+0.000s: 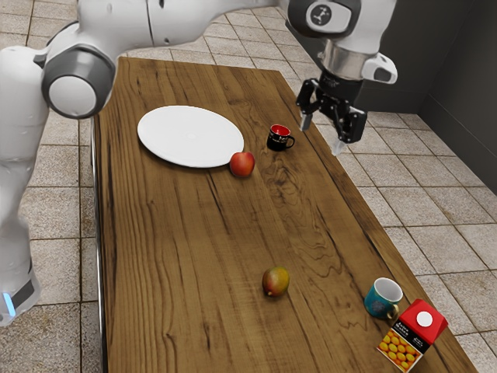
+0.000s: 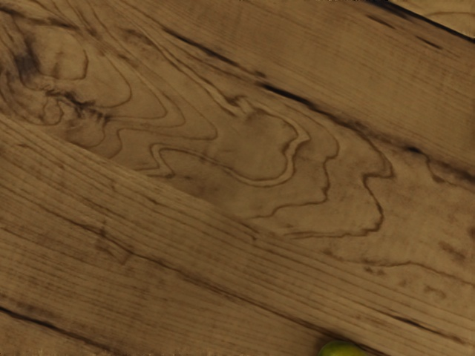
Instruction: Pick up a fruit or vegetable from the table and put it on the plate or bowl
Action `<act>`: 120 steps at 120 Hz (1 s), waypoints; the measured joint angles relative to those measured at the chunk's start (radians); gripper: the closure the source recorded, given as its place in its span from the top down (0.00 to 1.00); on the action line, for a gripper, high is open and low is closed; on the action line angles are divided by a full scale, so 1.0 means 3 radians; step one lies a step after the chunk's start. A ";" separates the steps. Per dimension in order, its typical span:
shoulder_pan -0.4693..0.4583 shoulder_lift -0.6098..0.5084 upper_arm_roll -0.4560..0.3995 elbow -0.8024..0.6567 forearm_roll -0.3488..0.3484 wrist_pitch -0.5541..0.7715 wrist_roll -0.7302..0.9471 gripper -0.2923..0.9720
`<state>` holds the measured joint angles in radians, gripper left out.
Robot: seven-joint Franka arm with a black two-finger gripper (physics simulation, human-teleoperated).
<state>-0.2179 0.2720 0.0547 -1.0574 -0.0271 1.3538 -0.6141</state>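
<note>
A red apple rests on the wooden table, just off the near rim of the white plate. A green-and-red mango lies further toward the front of the table. My gripper hangs in the air near the table's far right edge, beside the black cup, with its fingers spread apart and nothing between them. In the wrist view, bare wood grain lies below my hand, and a sliver of the mango peeks in at the edge.
A small black cup with a red inside stands right of the plate. A blue mug and an orange juice carton sit at the front right corner. Tiled floor surrounds the table.
</note>
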 joint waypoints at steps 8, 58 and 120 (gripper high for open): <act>-0.0011 -0.0008 -0.0001 -0.0002 -0.0004 0.0010 -0.0209 0.77; -0.0063 -0.0720 -0.0066 -0.1755 -0.0138 0.0851 -0.1150 0.77; -0.0171 -0.1013 -0.0433 -0.2549 -0.0177 0.1798 -0.1873 0.77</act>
<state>-0.2693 -0.0319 -0.0752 -1.8222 -0.0802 1.8932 -1.1760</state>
